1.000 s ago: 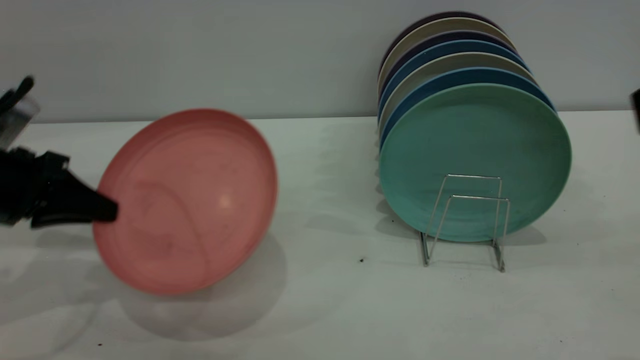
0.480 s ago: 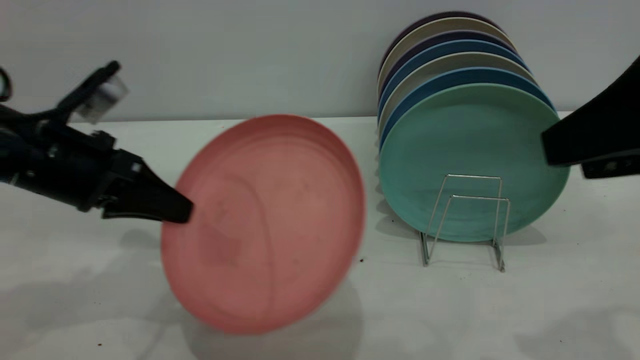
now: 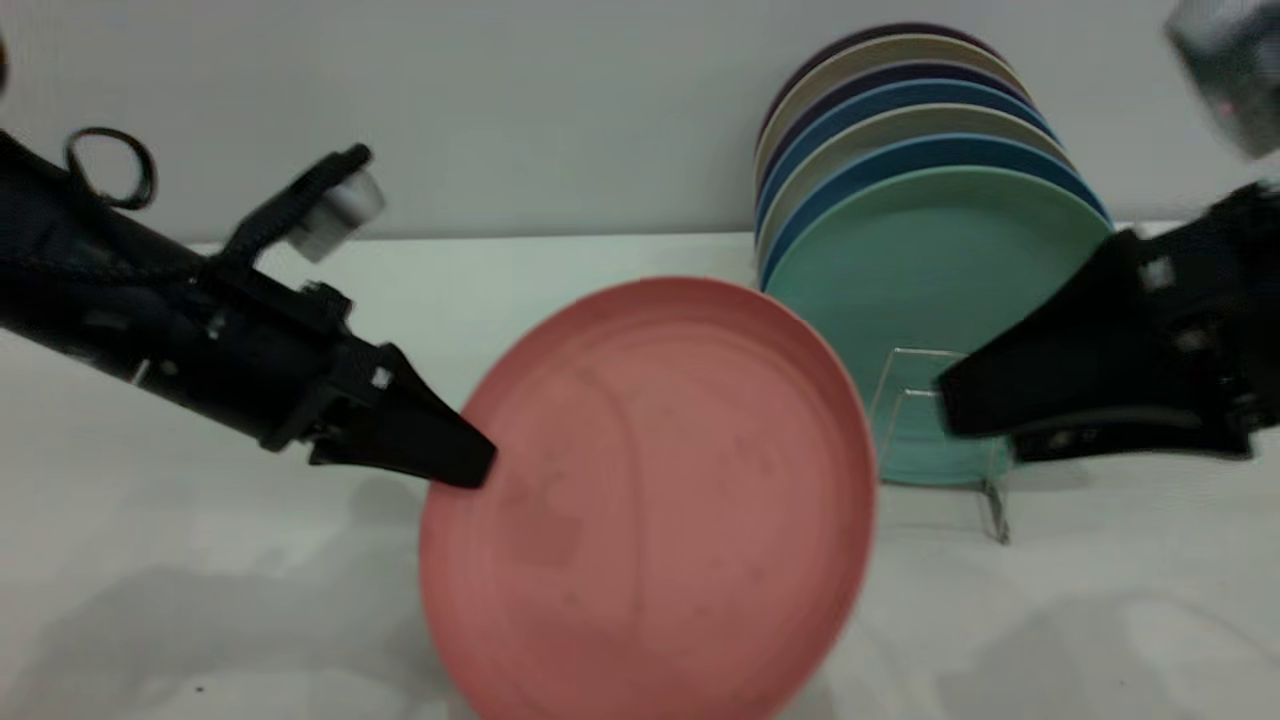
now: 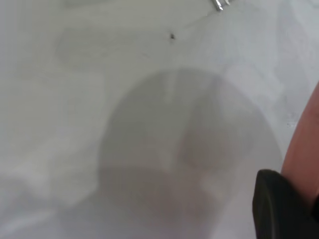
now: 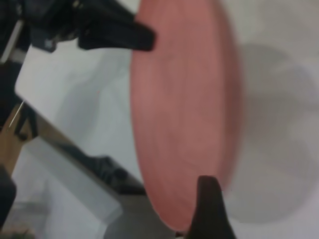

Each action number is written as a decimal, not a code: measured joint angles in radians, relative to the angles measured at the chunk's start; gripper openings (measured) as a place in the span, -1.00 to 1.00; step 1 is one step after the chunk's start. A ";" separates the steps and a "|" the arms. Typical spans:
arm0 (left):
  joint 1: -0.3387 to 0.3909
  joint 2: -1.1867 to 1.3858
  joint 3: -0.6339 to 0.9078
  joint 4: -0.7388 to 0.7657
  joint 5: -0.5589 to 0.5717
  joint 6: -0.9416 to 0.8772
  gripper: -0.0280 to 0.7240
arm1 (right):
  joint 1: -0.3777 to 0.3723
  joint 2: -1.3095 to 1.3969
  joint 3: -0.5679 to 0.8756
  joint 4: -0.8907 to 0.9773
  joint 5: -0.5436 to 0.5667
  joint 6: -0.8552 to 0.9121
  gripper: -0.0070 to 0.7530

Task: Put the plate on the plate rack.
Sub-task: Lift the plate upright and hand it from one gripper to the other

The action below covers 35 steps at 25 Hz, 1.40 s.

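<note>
**A:** Left gripper (image 3: pixel 470 465), status?

**B:** Clamped on the left rim of the plate (image 3: pixel 650 500). The fingers pinch the edge with only the rim's thickness between them. The plate hangs tilted, nearly on edge, its face turned toward the exterior camera, lifted off the table (image 3: pixel 150 560); a round shadow lies on the surface beneath it. In the left wrist view one dark fingertip (image 4: pixel 279 209) sits against the pink rim (image 4: pixel 306 149).

**A:** Position relative to the plate rack?

**B:** The plate is just left of the plate rack (image 3: pixel 985 440) and in front of it, its right edge overlapping the front wire loops in the exterior view. Whether they touch, cannot tell. The front loops stand bare.

**A:** What fills the rack behind?

**B:** The teal-green plate (image 3: pixel 930 260) foremost, then blue and beige plates (image 3: pixel 900 110) standing on edge in a row toward the wall.

**A:** Right gripper?

**B:** The right gripper (image 3: pixel 950 400) reaches in from the right, tips in front of the teal-green plate, near the pink plate's right edge and apart from it. Holds nothing. Its fingers are spread wide; the right wrist view shows one dark finger (image 5: pixel 209 209) with the plate (image 5: pixel 184 109) edge-on beyond it and the left gripper (image 5: pixel 142 37) at the far rim.
</note>
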 joint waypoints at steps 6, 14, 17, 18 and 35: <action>-0.042 0.000 0.000 -0.032 0.000 -0.005 -0.89 | 0.068 0.037 -0.003 0.078 -0.012 -0.049 0.55; -0.102 -0.002 0.000 -0.065 0.023 -0.006 -0.89 | 0.072 0.086 -0.003 0.098 -0.022 -0.059 0.55; -0.117 -0.007 0.000 -0.068 0.049 -0.006 -0.89 | 0.072 0.109 -0.003 0.112 -0.022 -0.068 0.55; -0.118 -0.009 0.001 -0.073 0.055 -0.006 -0.89 | 0.072 0.116 -0.003 0.114 -0.022 -0.068 0.54; -0.121 -0.014 0.001 -0.089 0.059 -0.010 -0.59 | 0.072 0.132 -0.005 0.124 -0.137 -0.075 -0.68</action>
